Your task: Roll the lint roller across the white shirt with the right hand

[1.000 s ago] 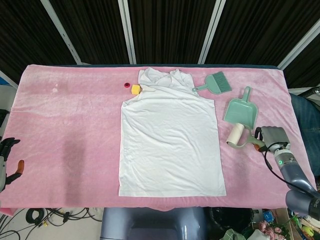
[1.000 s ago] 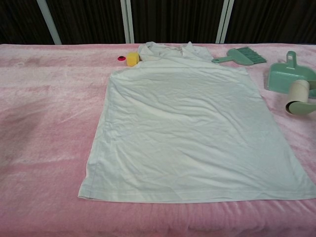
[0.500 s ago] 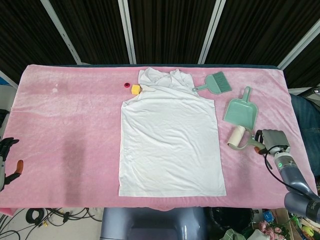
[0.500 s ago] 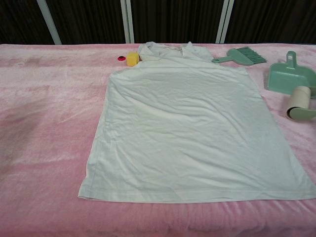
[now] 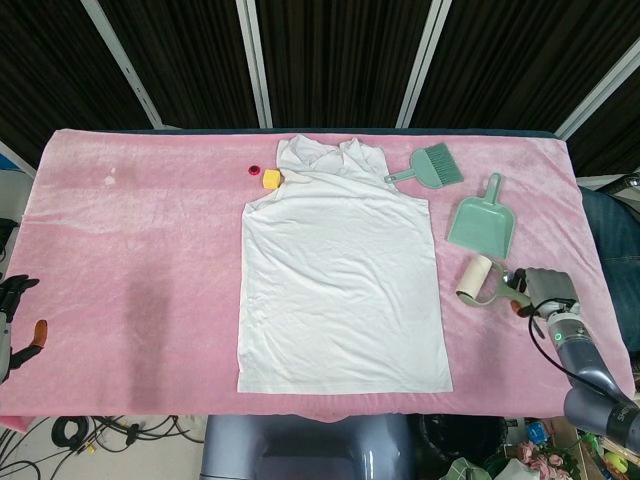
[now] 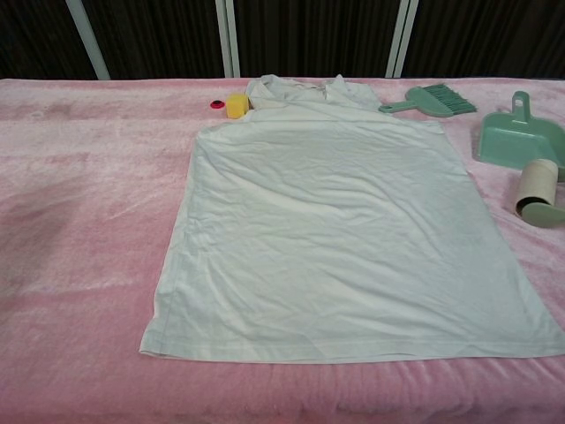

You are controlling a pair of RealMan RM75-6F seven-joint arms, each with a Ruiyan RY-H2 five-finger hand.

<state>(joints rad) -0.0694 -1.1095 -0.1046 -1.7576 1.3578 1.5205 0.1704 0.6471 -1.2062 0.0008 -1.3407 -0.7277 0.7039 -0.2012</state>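
- A worktop (image 5: 150, 220) covered in a pink fleecy cloth fills both views, with dark panels behind its far edge.
- A white shirt (image 5: 342, 280) lies flat in the middle, collar toward the far edge and hem toward the near edge, its long axis running far to near.
- The lint roller (image 5: 474, 278) lies on the pink cloth to the right of the shirt, just beside its right edge but not on it, and just in front of a green dustpan (image 5: 481, 222).
- The roller's pale cylinder has its long axis running roughly far to near, tilted a little; its green handle bends off the near end toward the right.
- The right hand (image 5: 545, 290) sits at the worktop's right edge, closed around the end of the roller's handle. In the chest view only the roller (image 6: 538, 188) shows, not the hand.
- The left hand (image 5: 15, 320) is off the worktop's near left corner, holding nothing, dark fingers spread.
- A small green brush (image 5: 428, 165) lies near the shirt's right shoulder, bristles pointing right.
- A yellow block (image 5: 270, 178) and a small red cap (image 5: 253, 171) sit just left of the collar.
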